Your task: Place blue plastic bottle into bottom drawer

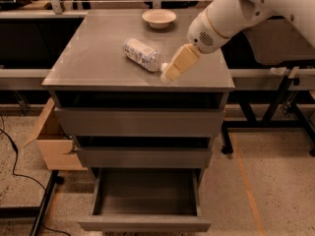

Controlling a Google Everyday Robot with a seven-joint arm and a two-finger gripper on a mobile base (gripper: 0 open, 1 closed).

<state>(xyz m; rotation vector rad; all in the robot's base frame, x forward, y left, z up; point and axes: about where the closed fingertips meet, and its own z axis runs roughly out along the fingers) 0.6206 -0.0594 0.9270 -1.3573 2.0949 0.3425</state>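
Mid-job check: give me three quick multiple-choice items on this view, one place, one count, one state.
1. Where is the bottle? A in a drawer; B on the cabinet top; C on the floor.
2. How many drawers are there? A two; B three; C four.
3. The bottom drawer is: A open; B shut; C removed.
1 B: it lies on its side by the gripper, near the top's middle.
2 B: three fronts stacked.
3 A: it is pulled out.
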